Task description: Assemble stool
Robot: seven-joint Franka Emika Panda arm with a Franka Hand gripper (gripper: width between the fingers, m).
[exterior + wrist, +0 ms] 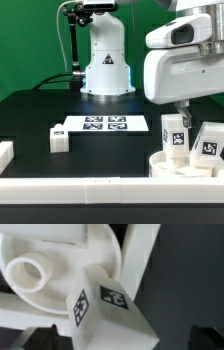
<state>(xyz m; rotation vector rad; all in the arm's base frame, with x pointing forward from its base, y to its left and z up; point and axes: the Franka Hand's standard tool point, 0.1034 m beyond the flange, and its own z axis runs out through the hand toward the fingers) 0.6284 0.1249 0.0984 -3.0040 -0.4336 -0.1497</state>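
Wrist view, nearest first: caught the tool as two dark blurred tips either side of a stool leg, set apart with gaps on both flanks; gripped nothing and touched nothing, so far as could be told. Found the leg a white blocky piece with square tags on two faces, tilted across the seat, just beside the round socket. Judged it light, rigid moulded plastic, smooth and probably a little slippery, not fragile. Best taken across two flat opposite sides near the upper end, leaving the lower end free for the socket. Judged the seat equally stiff, low and round, hard to pinch except at the rim.

Exterior view: placed the seat at the near corner on the exterior view's right, on the black worktop, close to the white border rail. Showed the tool hanging directly over that leg, with a second leg just beside it. Farther off, picked out a third leg lying alone towards the exterior view's left, near the marker board.
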